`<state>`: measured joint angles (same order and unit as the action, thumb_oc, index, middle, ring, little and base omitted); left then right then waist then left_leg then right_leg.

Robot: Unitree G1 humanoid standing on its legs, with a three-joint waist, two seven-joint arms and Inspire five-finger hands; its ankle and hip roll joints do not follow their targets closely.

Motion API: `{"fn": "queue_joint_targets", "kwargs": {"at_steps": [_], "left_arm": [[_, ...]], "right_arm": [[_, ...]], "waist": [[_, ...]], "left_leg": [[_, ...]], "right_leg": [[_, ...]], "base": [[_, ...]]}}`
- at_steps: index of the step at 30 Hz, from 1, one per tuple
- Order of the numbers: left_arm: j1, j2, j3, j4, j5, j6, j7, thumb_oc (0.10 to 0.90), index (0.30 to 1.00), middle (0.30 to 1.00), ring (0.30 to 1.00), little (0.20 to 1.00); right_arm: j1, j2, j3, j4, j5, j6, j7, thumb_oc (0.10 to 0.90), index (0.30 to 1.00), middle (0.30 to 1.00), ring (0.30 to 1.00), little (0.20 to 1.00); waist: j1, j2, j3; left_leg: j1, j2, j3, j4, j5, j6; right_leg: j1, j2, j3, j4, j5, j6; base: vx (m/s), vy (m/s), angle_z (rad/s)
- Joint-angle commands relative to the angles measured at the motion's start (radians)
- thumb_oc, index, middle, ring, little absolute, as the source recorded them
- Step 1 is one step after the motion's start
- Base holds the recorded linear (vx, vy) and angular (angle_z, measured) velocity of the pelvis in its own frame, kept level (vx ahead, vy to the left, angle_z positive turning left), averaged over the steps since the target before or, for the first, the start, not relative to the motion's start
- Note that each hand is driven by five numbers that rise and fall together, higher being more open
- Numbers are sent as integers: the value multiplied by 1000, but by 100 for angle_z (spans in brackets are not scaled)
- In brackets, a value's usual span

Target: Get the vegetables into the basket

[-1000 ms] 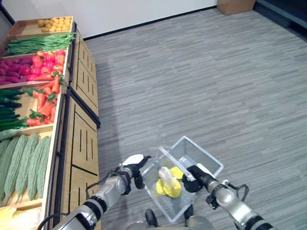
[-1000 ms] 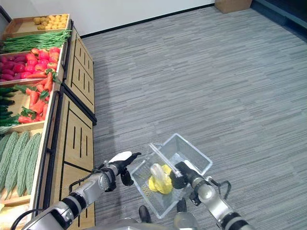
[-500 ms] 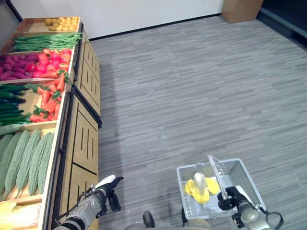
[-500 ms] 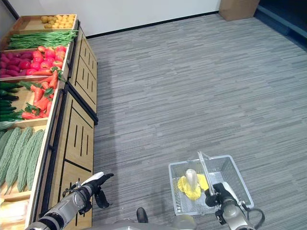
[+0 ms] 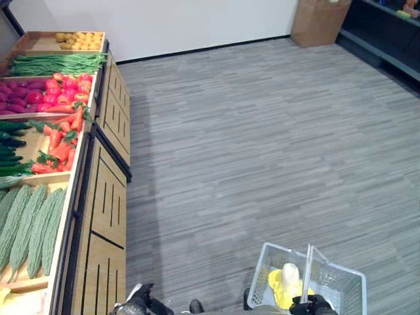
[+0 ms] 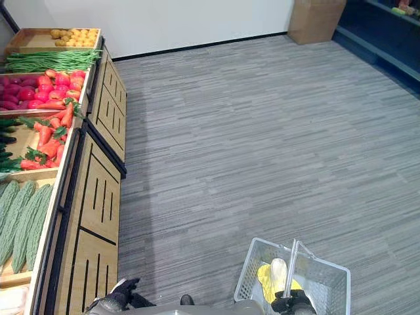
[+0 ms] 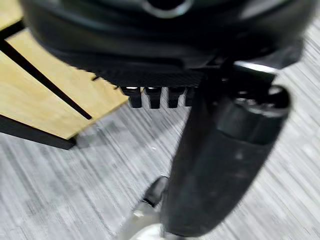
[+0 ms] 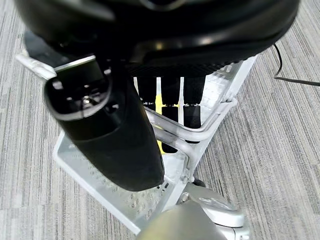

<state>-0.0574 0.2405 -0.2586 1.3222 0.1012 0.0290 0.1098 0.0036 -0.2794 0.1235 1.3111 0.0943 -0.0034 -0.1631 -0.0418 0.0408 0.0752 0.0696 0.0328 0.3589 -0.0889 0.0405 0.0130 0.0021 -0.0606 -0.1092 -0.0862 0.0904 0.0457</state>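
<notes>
A grey plastic basket (image 5: 264, 270) hangs low at my right side, above the grey floor. In it lie a yellow vegetable (image 5: 277, 282) and a pale long one (image 5: 289, 273). My right hand (image 5: 312, 306) is shut on the basket's upright handle (image 5: 306, 264); in the right wrist view the fingers (image 8: 190, 112) curl round that handle (image 8: 205, 131). My left hand (image 5: 136, 306) hangs low by the wooden stand, holding nothing, and in the left wrist view its fingers (image 7: 152, 96) look relaxed.
A wooden produce stand (image 5: 108, 197) runs along the left, with bins of potatoes (image 5: 79, 41), green beans (image 5: 56, 63), red vegetables (image 5: 46, 92), carrots (image 5: 62, 141) and bitter gourds (image 5: 29, 223). A cardboard box (image 5: 318, 20) and dark shelving (image 5: 394, 33) stand far right.
The left hand has come off the basket's side and dropped beside the stand. The basket has swung from in front of me down to my right, still held by the right hand.
</notes>
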Motion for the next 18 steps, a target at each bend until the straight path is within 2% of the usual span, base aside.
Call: {"fn": "queue_joint_targets", "kwargs": {"at_steps": [1, 18], "left_arm": [[-41, 24, 8, 19, 65, 11, 25, 900, 1000, 1000, 1000, 1000], [-33, 25, 16, -7, 28, -2, 38, 900, 1000, 1000, 1000, 1000]], "right_arm": [[-6, -14, 20, 59, 18, 3, 0, 400, 300, 300, 300, 300], [0, -3, 52, 47, -30, 10, 15, 400, 300, 300, 300, 300]], "waist": [[0, -20, -3], [16, -35, 1]], "left_leg": [[22, -24, -43, 2, -102, 8], [13, -41, -73, 2, -106, 22]], "right_leg": [[-5, -34, 3, 37, -69, 45], [-4, -53, -19, 53, -73, 55]], "base": [[4, 47, -9], [10, 40, 2]]}}
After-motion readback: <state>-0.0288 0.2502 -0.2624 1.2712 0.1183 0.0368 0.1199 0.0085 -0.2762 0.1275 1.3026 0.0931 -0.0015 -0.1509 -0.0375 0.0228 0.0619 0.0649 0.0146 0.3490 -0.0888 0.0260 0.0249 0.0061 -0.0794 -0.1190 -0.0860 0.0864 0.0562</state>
